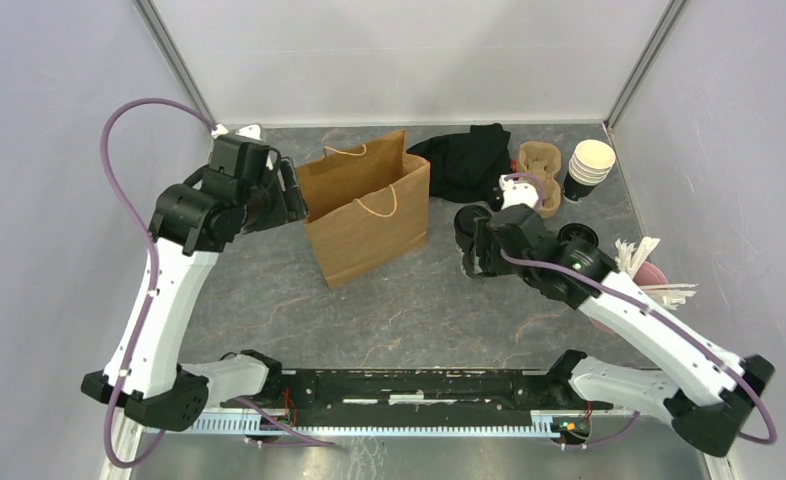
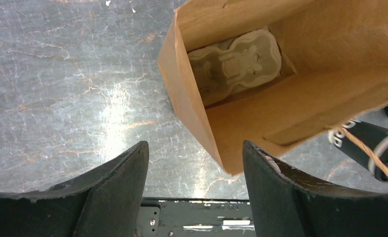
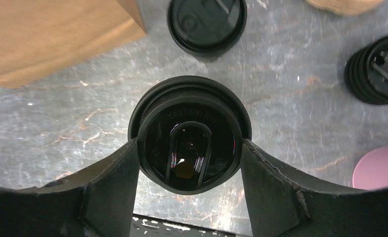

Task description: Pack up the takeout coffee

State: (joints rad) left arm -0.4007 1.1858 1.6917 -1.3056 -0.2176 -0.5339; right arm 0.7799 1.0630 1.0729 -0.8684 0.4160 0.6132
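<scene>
Right gripper (image 3: 189, 148) clamps the small black lidded paper cup (image 3: 189, 111); keep it upright, lift clear, carry toward nine o'clock into the brown paper bag (image 1: 369, 215); left gripper (image 2: 194, 155) gapes empty

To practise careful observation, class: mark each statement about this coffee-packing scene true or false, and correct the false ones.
1. The paper bag stands open. True.
2. The bag is empty. False: a cup carrier lies at its bottom.
3. The right gripper has a lidded cup between its fingers. True.
4. The second lidded cup is already in the bag. False: it stands on the table outside it.
5. The left gripper holds a cup. False: its jaws stand open by the bag's edge.
</scene>
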